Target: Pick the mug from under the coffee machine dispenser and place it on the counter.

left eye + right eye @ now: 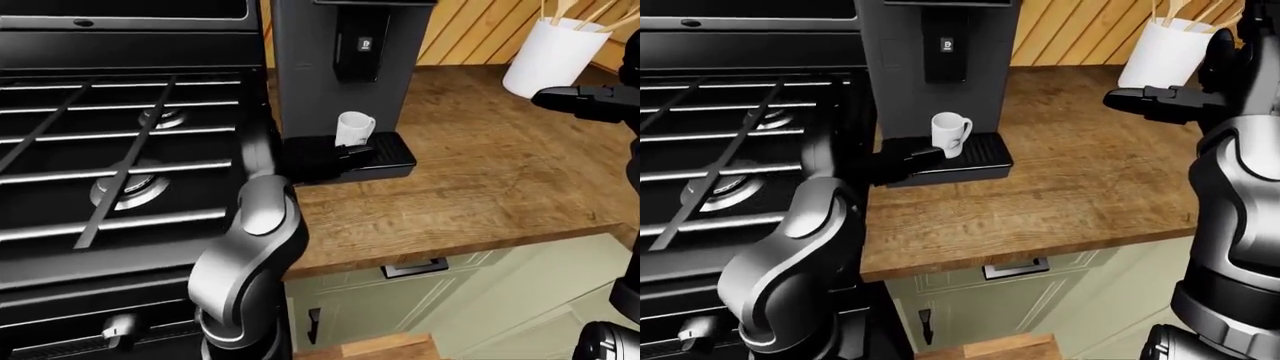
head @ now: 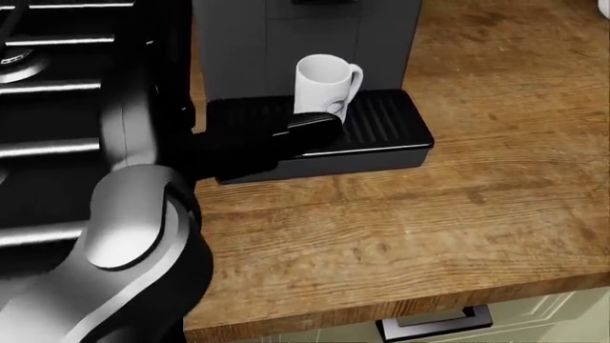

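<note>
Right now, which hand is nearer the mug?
Left. The left hand hovers in front of the drip tray near the mug, fingers not around it. The right hand hovers over the counter, far off to the view's right.

Wooden counter (image 1: 1080, 187) — black stove (image 1: 110, 150)

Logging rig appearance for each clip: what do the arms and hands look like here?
Both arms are glossy dark grey to silver shells with rounded, bulbous joint housings. The left hand and right hand are matte black with blocky fingers. No cables, markings or sleeves show.
</note>
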Robot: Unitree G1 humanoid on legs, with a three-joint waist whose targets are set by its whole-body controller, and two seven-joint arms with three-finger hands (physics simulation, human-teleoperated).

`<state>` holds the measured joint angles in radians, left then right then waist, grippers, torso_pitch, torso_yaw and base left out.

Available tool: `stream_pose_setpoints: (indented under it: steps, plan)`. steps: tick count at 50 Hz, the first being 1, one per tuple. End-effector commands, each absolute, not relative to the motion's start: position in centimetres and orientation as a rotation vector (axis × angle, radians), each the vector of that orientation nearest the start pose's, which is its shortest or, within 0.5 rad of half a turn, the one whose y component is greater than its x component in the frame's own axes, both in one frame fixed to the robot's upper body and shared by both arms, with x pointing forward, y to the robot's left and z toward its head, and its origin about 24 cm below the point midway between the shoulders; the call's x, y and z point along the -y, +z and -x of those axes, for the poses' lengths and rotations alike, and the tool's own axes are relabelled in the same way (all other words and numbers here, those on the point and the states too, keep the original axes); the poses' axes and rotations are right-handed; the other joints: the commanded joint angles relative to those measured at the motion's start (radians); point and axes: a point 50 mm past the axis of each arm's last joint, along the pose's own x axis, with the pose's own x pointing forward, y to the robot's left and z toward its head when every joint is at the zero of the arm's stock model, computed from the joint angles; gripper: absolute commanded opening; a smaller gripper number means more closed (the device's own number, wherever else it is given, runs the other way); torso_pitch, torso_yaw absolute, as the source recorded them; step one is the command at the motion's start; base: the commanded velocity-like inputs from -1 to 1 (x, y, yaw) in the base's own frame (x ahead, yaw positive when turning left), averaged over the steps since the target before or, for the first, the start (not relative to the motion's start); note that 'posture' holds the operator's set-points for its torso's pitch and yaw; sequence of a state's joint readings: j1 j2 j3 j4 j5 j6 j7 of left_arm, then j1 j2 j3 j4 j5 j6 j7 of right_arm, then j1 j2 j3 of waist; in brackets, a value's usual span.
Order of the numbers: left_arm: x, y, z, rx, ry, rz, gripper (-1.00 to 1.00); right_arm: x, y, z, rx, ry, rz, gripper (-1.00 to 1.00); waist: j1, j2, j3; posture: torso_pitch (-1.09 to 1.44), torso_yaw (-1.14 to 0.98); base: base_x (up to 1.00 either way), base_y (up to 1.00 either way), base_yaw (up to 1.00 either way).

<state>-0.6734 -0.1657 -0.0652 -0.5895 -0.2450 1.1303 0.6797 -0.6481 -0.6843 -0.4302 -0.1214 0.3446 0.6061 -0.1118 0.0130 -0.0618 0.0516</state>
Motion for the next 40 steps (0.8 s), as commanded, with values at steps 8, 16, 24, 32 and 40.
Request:
stream_pose_setpoints:
  steps: [8,16,24,32,40]
  plan:
    - [-6.1,24.4,-26.5,0.099,0.096,0.194,1.0,30.7,30.8,-27.9,0.455,-0.414,0.131,1.0,0.002,-0.015,-0.023,0.0,0.0,0.0,0.0,0.0]
    - [-5.3,24.2,-26.7,0.088,0.089,0.197,1.0,30.8,30.8,-27.9,0.455,-0.416,0.129,1.0,0.003,-0.021,-0.023,0.0,0.0,0.0,0.0,0.0]
    - [-4.5,23.5,-26.7,0.073,0.073,0.19,1.0,30.8,30.8,-27.9,0.454,-0.418,0.129,1.0,0.004,-0.025,-0.025,0.0,0.0,0.0,0.0,0.0]
    - [-3.9,23.2,-27.0,0.067,0.062,0.191,1.0,30.8,30.8,-27.9,0.454,-0.417,0.129,1.0,0.006,-0.029,-0.025,0.0,0.0,0.0,0.0,0.0]
    - [-3.0,23.3,-27.2,0.071,0.037,0.192,1.0,30.9,30.8,-27.9,0.453,-0.418,0.129,1.0,0.008,-0.034,-0.026,0.0,0.0,0.0,0.0,0.0]
